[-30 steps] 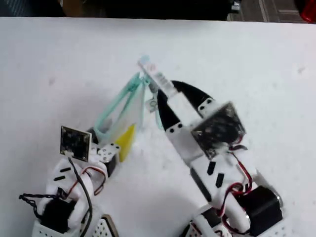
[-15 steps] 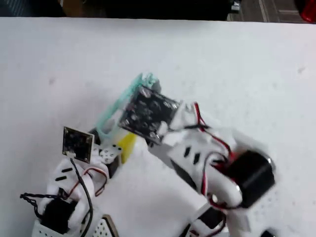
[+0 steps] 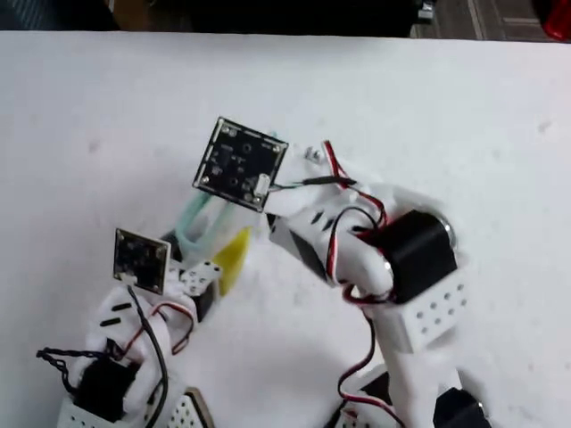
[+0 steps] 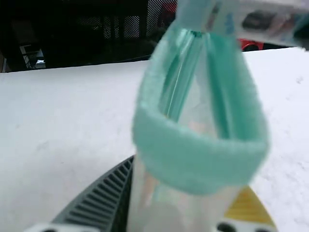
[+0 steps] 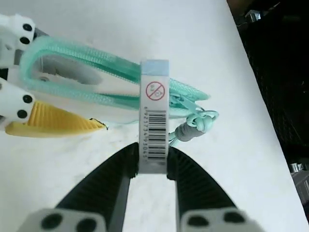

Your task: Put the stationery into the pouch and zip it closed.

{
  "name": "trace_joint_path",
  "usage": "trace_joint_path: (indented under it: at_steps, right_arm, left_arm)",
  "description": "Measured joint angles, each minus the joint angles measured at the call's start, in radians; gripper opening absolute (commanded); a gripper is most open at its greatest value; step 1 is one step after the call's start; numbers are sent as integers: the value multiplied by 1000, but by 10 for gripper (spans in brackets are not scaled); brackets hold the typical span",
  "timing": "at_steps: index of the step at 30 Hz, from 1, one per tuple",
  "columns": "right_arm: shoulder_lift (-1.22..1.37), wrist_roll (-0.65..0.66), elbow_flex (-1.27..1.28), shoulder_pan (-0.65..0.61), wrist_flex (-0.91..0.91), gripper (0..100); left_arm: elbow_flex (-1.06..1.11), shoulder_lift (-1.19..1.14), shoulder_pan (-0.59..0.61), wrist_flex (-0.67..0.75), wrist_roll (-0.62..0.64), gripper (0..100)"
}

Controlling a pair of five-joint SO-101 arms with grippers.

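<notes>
A teal-rimmed clear pouch (image 4: 193, 159) stands with its mouth open, and my left gripper (image 4: 178, 212) is shut on its near end between a grey finger and a yellow finger (image 4: 246, 205). In the high view the pouch (image 3: 190, 225) pokes out from under the right arm's camera board (image 3: 239, 165). My right gripper (image 5: 152, 157) is shut on a white stationery stick (image 5: 154, 116) with a barcode label. Its pale blue end sits over the pouch (image 5: 87, 53) at the mouth's far end, beside the zipper pull (image 5: 193, 128). The same stick (image 4: 251, 19) crosses above the pouch mouth.
The white table (image 3: 446, 107) stretches wide around both arms, with a dark edge along the back. My left arm (image 3: 134, 312) sits at the front left and the right arm's body (image 3: 401, 267) at the front right, close together.
The right arm has swung left and over the pouch with the stick in its gripper, its camera board now covering the pouch mouth. The left arm has kept still, holding the pouch.
</notes>
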State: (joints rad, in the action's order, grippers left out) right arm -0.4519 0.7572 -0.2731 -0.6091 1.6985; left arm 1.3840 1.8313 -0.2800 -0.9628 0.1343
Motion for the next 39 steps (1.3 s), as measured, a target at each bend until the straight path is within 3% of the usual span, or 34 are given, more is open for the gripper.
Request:
trace_joint_path:
  at_steps: [10,15,25,32,37,39]
  right_arm:
    - [-123,57,80,17,0,17]
    - [-135,55,245,186,-25,17]
    - [-132,201,959,671,-506,19]
    - [-132,209,1346,733,-898,36]
    - [-132,170,1399,744,-959,194]
    - [-133,135,1401,747,-959,199]
  left_arm:
    - [-2,0,-6,-14,0,231]
    - [-2,0,-6,-14,0,230]
    - [-2,0,-6,-14,0,230]
    - [-2,0,-6,-14,0,230]
    - [-2,0,-6,-14,0,230]
    - [-2,0,-6,-14,0,230]
